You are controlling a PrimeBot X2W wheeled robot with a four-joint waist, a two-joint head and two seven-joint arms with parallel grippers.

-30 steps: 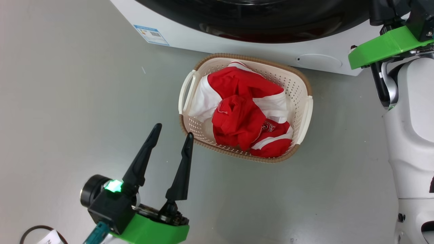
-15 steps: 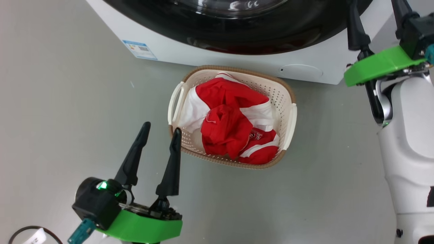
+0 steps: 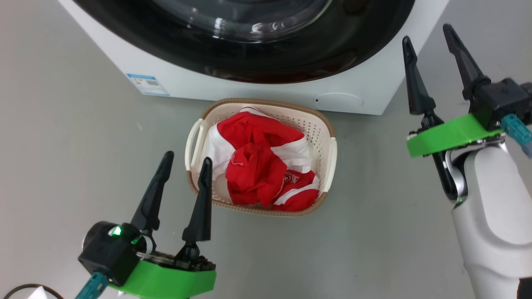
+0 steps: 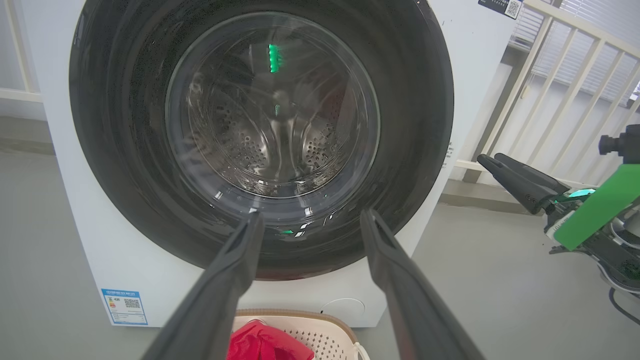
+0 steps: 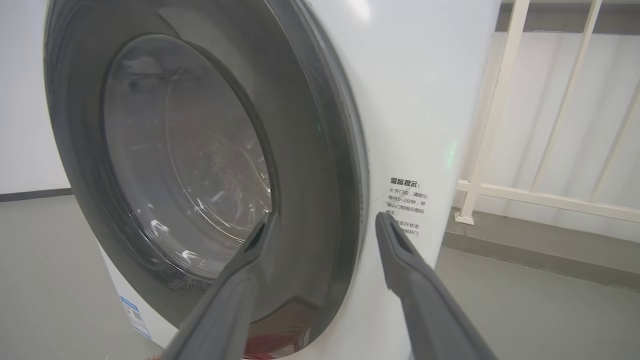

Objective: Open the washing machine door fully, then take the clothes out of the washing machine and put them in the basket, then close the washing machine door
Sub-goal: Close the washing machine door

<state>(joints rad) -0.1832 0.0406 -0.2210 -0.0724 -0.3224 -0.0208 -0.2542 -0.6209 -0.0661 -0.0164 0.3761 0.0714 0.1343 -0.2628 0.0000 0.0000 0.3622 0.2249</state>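
The washing machine (image 3: pixel 365 89) stands at the top of the head view with the washing machine door (image 4: pixel 260 135) lying flat against its front. Through the glass I see bare steel drum. The basket (image 3: pixel 328 155) sits on the floor right before the machine, and the red and white clothes (image 3: pixel 257 166) are heaped in it. My left gripper (image 3: pixel 187 158) hangs open beside the basket's left end, with nothing between its fingers. Off to the right of the machine's corner, my right gripper (image 3: pixel 426 33) is open and empty too, its fingers (image 5: pixel 400 260) pointing at the door's right edge.
A white railing (image 5: pixel 500 190) runs behind and to the right of the machine. A blue label (image 3: pixel 147 84) marks the machine's lower left front. A dark cable (image 3: pixel 25 288) lies by my left arm. Grey floor (image 3: pixel 374 232) surrounds the basket.
The head view has shifted, showing more of the door. My right gripper has opened and its fingers have come fully into view. The left gripper stays open; basket and clothes are unmoved.
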